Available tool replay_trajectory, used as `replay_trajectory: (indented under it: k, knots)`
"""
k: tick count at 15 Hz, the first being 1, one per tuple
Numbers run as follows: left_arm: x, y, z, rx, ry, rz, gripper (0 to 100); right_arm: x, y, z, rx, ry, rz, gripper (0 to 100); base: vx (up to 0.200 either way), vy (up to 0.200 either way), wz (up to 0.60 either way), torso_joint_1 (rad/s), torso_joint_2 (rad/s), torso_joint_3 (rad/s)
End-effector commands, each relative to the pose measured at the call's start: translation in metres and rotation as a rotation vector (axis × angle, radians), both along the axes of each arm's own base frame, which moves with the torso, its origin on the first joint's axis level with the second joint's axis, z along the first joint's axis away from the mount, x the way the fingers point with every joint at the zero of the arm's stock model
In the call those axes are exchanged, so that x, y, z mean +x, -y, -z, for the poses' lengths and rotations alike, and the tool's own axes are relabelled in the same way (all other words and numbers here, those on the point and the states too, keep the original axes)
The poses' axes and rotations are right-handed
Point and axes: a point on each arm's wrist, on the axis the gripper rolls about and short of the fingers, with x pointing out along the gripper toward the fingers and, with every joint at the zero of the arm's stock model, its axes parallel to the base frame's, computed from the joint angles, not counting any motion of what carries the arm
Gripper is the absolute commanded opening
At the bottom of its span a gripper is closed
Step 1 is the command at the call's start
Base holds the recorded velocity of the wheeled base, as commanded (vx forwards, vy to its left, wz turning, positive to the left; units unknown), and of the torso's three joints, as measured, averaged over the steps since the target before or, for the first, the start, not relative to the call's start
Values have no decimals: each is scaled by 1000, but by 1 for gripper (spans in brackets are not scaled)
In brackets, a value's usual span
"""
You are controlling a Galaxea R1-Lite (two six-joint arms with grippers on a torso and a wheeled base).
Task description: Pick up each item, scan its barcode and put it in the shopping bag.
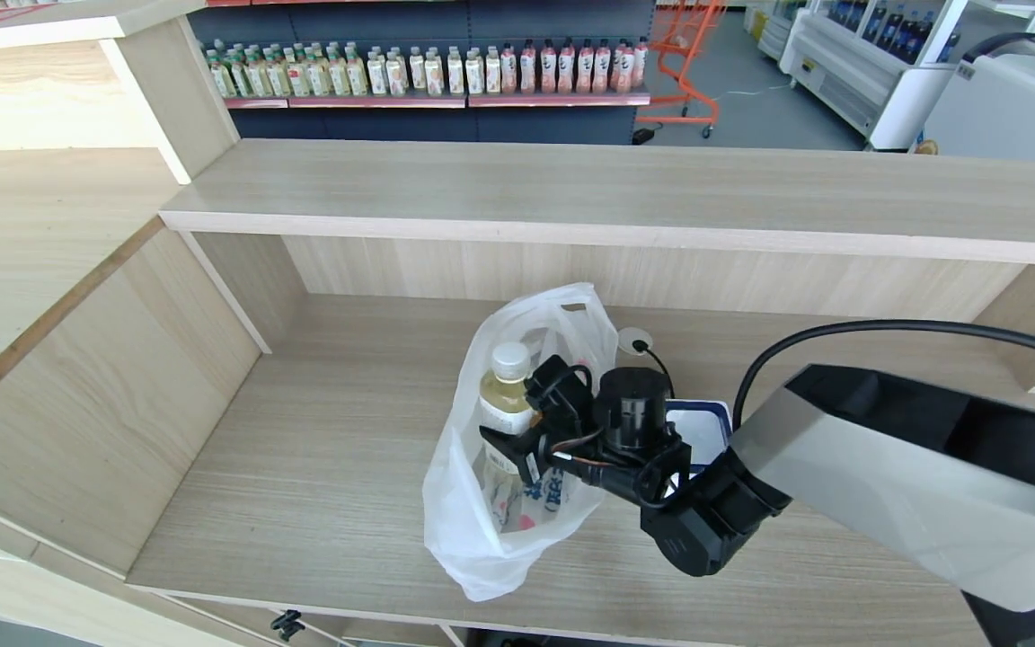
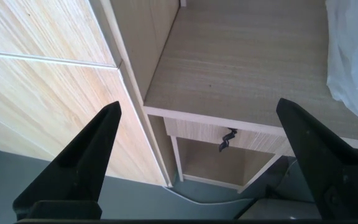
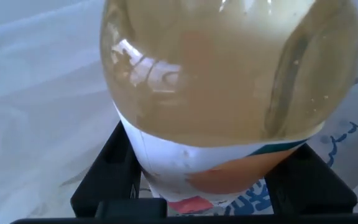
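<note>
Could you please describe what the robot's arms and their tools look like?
The right arm has an angular silver-grey shell, black joints and a looping black cable. The right tool is black with exposed wiring. The left tool has two black tapered fingers.

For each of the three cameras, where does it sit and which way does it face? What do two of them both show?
Head view: on the head, facing forward and down at the counter, bag and bottle; the right arm and right gripper show.
Left wrist view: on the left wrist, facing past the open left gripper at the counter's front edge and the bag's side.
Right wrist view: on the right wrist, close on the bottle between its fingers, bag behind.
Shared: head and right wrist views both show bottle and bag.
</note>
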Motion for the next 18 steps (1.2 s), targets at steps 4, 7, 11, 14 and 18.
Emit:
replay_trajectory:
  k: [4, 7, 11, 14, 18]
  knots:
    - [0, 0, 0, 0, 0, -1, 100, 1, 2, 3, 28, -6, 6, 100, 0, 0, 0, 0, 0, 0]
    - [0, 0, 0, 0, 0, -1, 100, -13, 17, -51, 215, -156, 26, 100, 0, 0, 0, 0, 0, 0]
    - [0, 0, 0, 0, 0, -1, 100, -46, 77, -89, 230, -357, 125, 100, 0, 0, 0, 0, 0, 0]
    - [0, 0, 0, 0, 0, -1, 100, -87, 110, -120, 295, -400, 140, 100, 0, 0, 0, 0, 0, 0]
    - [0, 0, 0, 0, 0, -1, 100, -144, 146, -167, 351, -450, 123, 100, 0, 0, 0, 0, 0, 0]
